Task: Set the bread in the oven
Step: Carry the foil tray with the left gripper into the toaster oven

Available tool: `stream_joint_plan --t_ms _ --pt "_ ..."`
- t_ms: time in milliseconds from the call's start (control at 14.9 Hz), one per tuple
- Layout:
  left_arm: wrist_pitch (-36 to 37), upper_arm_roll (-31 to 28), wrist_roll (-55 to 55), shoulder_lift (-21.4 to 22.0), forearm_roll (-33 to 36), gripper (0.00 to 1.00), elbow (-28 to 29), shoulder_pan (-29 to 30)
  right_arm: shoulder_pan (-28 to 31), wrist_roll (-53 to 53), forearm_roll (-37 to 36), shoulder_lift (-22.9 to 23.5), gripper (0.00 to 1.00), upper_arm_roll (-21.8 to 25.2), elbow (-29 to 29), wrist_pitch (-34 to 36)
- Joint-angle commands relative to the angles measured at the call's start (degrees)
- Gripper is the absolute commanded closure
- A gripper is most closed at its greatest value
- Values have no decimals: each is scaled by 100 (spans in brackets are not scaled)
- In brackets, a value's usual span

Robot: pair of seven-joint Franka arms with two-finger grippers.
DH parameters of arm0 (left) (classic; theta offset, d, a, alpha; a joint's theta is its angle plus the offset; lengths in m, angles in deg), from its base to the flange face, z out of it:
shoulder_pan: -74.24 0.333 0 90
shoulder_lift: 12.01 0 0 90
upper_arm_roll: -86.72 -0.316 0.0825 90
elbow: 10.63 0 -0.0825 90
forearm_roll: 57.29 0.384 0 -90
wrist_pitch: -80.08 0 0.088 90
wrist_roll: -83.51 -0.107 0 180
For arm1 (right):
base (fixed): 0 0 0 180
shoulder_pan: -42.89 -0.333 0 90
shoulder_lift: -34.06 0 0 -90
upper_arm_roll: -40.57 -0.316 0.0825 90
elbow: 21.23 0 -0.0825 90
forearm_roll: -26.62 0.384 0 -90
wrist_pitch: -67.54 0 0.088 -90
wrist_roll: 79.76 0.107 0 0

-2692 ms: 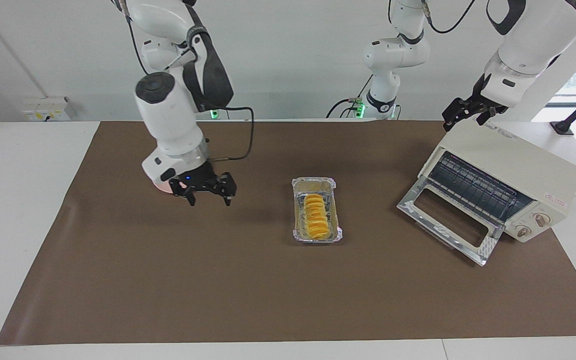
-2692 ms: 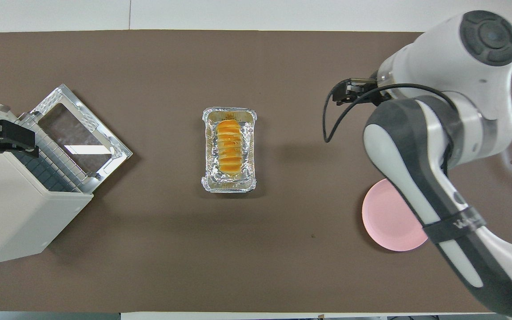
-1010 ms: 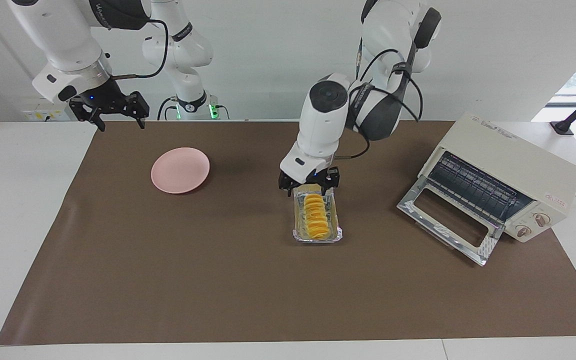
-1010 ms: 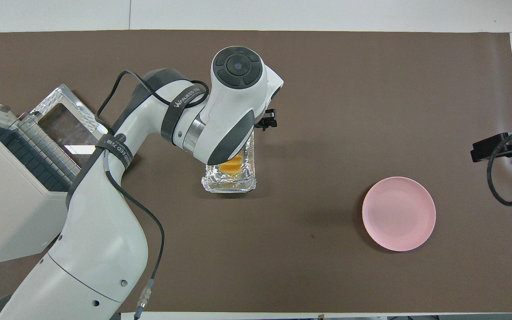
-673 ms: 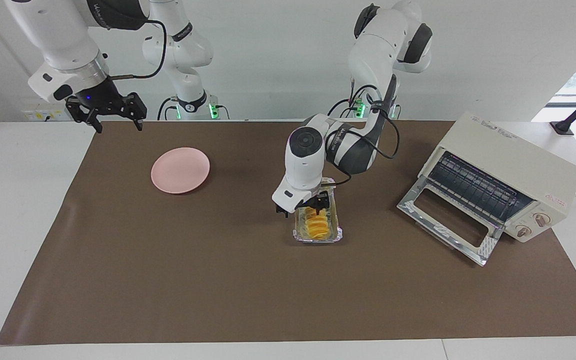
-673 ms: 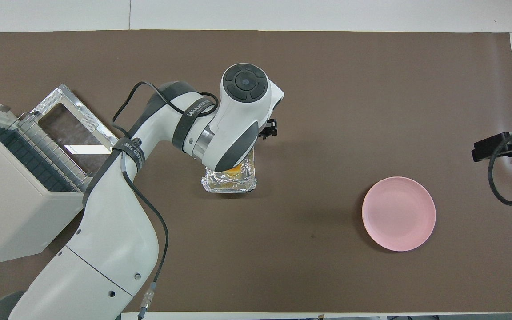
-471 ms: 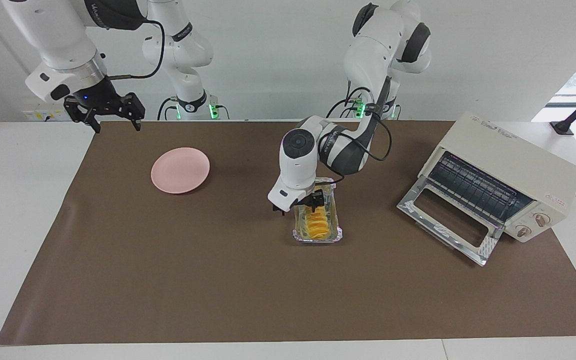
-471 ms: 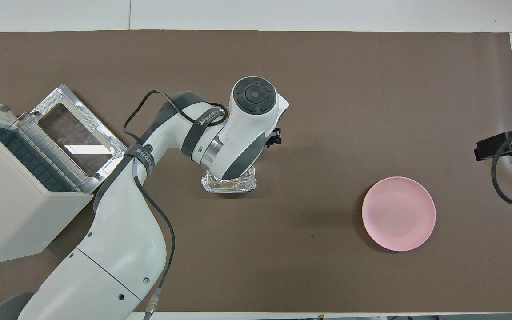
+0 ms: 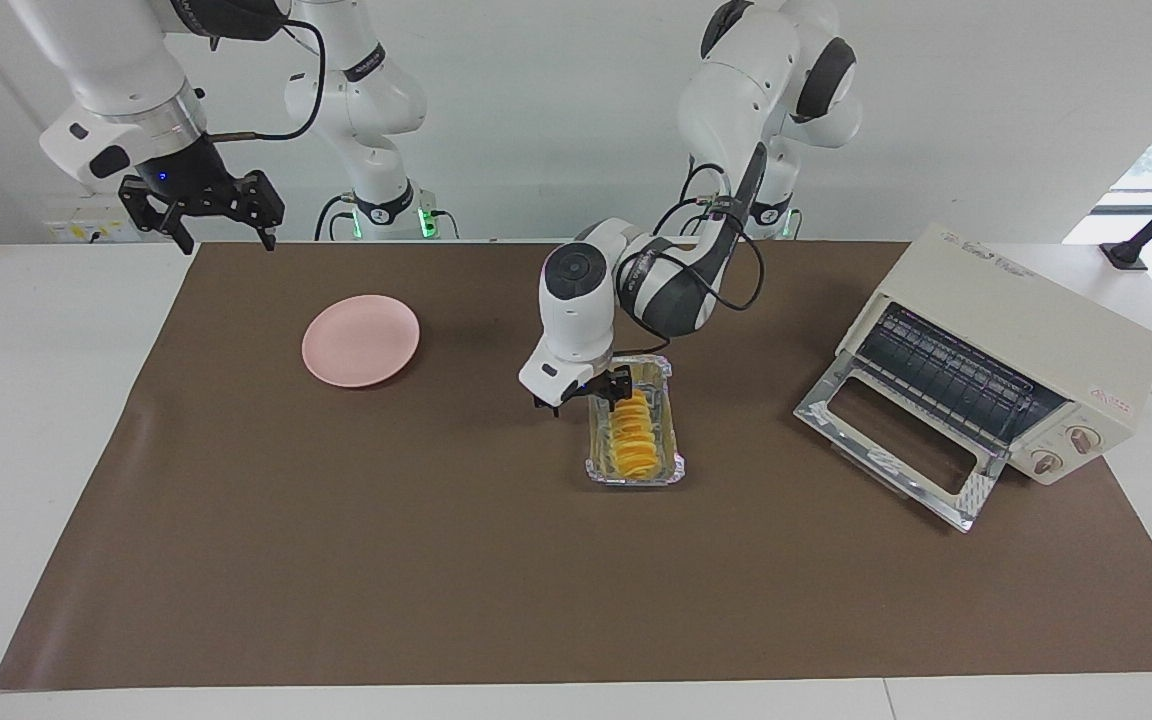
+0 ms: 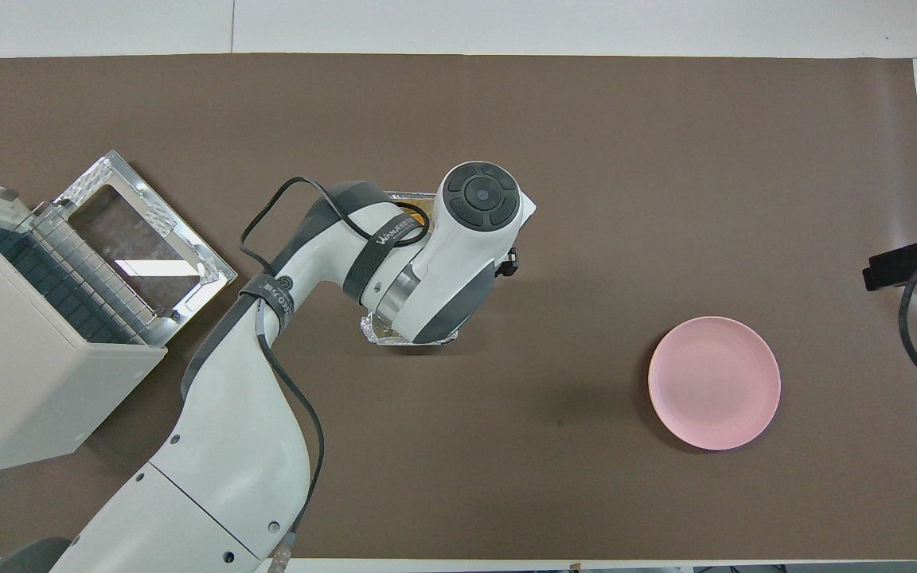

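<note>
Left claw [image 9: 586, 397] hides much of the bread [image 9: 633, 436].

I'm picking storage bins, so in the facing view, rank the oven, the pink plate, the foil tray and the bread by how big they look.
1. oven, by far the largest
2. pink plate
3. foil tray, close to the plate in size
4. bread, lying in the tray

From above, the left arm's big white body covers most of the bread [image 9: 634, 438] and its foil tray [image 10: 371, 333]. The oven [image 10: 21, 374] is cut off at the picture's edge.
</note>
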Motion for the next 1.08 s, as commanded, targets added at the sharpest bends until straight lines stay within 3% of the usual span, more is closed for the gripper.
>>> stream_joint_plan --t_ms 0,337,404,471,1010 --pt "-266 -102 97 289 131 36 520 -34 77 -103 22 -94 0 -23 161 -84" --pt "-477 -119 114 289 122 57 591 -34 104 -94 180 -94 0 -23 143 -66" --pt "-469 -119 184 289 122 75 617 -43 104 -103 180 -94 0 -23 143 -66" --pt "-486 -119 193 289 122 100 600 -8 104 -103 180 -94 0 -23 143 -66" --pt "-407 -154 377 271 44 100 363 124 86 -103 171 -112 0 -32 125 4"
